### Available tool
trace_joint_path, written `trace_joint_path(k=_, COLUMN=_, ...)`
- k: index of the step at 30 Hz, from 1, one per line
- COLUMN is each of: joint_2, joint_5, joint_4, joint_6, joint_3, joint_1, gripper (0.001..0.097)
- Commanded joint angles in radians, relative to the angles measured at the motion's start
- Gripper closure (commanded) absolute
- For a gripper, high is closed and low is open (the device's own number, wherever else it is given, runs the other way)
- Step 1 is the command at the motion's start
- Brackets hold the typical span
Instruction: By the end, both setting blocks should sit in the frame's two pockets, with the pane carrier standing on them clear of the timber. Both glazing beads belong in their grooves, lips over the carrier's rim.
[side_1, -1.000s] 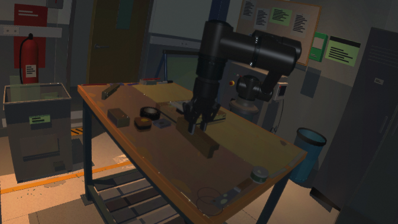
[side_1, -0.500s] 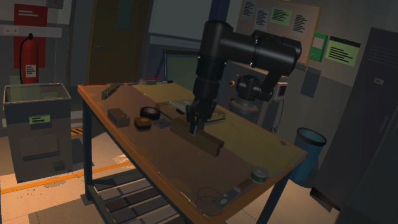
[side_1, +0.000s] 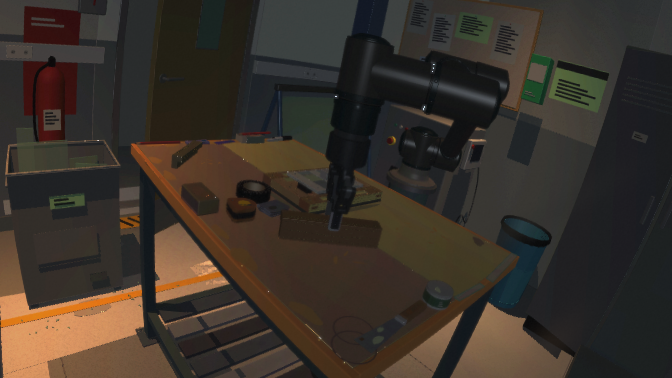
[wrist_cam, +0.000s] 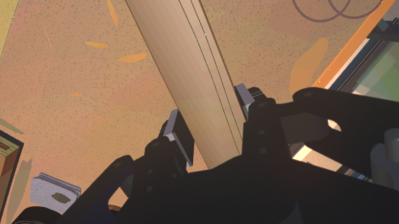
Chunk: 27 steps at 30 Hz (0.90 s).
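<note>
A long timber glazing bead is held above the middle of the table, just in front of the frame with the pale pane carrier in it. The bead has fine lines running along its length. The frame sits behind it, near the table's far side. I cannot make out the setting blocks or the second bead. My gripper comes straight down onto the bead near its middle. It is closed across the bead's width and holds it.
Behind the table stand a door, a notice board and the arm's base. A tape roll, a small box, a brown pad and a grey tile lie left of the frame. A tin sits by the near right corner.
</note>
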<state>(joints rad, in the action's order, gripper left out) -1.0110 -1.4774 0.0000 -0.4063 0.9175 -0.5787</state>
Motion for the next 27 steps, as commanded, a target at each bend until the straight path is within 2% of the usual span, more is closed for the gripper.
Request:
trace_joint_path(k=1, joint_2=0.002, joint_5=0.0, joint_4=0.001, joint_6=-0.048, joint_3=0.002, joint_1=0.0, gripper=0.0901)
trace_joint_path(k=7, joint_2=0.002, joint_5=0.0, joint_4=0.001, joint_6=-0.335, joint_3=0.002, joint_1=0.0, gripper=0.0901)
trace_joint_path(k=13, joint_2=0.002, joint_5=0.0, joint_4=0.001, joint_6=-0.513, joint_3=0.002, joint_1=0.0, gripper=0.0901)
trace_joint_path(k=18, joint_2=0.002, joint_5=0.0, joint_4=0.001, joint_6=-0.573, joint_3=0.002, joint_1=0.0, gripper=0.0901)
trace_joint_path(k=27, joint_2=0.006, joint_5=0.004, joint_4=0.001, joint_6=-0.584, joint_3=-0.006, joint_1=0.0, gripper=0.0901)
